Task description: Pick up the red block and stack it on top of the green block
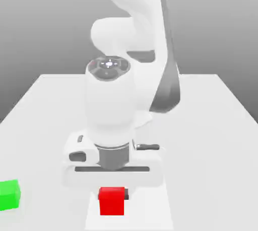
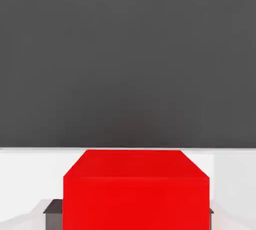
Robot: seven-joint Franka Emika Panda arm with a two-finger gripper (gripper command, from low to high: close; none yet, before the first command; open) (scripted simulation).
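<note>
Gripping, nearest the camera: the pincer (image 1: 113, 195) pointed straight down and was clenched on the red block (image 1: 112, 201), a dark fingertip pad (image 1: 125, 194) showing against the side toward the exterior view's right; the hand view showed the same cube (image 2: 136, 194) filling the gap between the pads

Red block, place: at the near edge of the table (image 1: 211, 124), directly beneath the hand; whether it touched the surface or hung just clear, I could not tell

Red block, handling: a plain smooth cube, judged stiff and light; flat parallel sides suited the two pads; the unmarked faces looked slippery, so a firm squeeze at mid-height seemed wiser than a pinch near the top edge; nothing about it looked fragile

Hold, judged: centred on opposite faces, the cube square to the fingers; a tilt in the grip would have spoiled a flat landing later

Green block, place: the green block (image 1: 9, 195) sat at the exterior view's left edge, well apart from the red one; same size, flat top, a fair seat for stacking

Farther back: the white arm (image 1: 136, 64) rose over the table against a grey backdrop
</note>
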